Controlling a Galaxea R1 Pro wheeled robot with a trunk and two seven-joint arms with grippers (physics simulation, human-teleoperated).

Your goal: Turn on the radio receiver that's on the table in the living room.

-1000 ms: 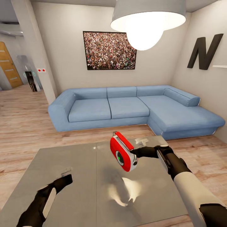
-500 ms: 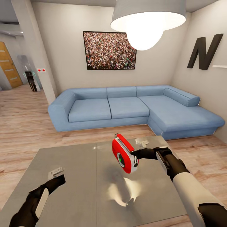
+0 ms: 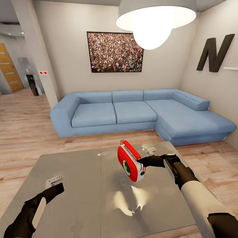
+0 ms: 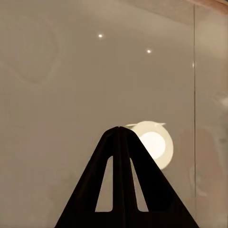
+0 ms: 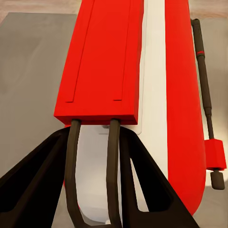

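The right end effector [image 3: 141, 161] is clamped on the radio receiver [image 3: 131, 161], holding it in the air above the far right part of the table [image 3: 82, 185]. The red body is tilted, with its round green-centred dial [image 3: 126, 166] facing toward the camera and slightly down. In the right wrist view the dark fingers [image 5: 73, 166] grip the radio receiver [image 5: 142, 71] by the dark bars at the near end of its red handle, and the thin antenna [image 5: 204, 90] runs along one edge of the case.

The left end effector [image 3: 58, 187] hovers low over the near left part of the table, well apart from the radio. In the left wrist view its two fingers [image 4: 118, 161] meet at the tips with nothing between them, so the left end effector [image 4: 118, 129] is closed and empty. The glossy grey top [image 4: 57, 95] under it mirrors the pendant lamp as a bright disc; whether the tips touch the surface is hard to say from these angles.

Beyond the table stands the blue sofa [image 3: 132, 112] on the light wood floor [image 3: 23, 125]. On the walls hang the crowd picture [image 3: 115, 52] and the black letter N [image 3: 214, 53], and the pendant lamp [image 3: 153, 18] glows overhead.
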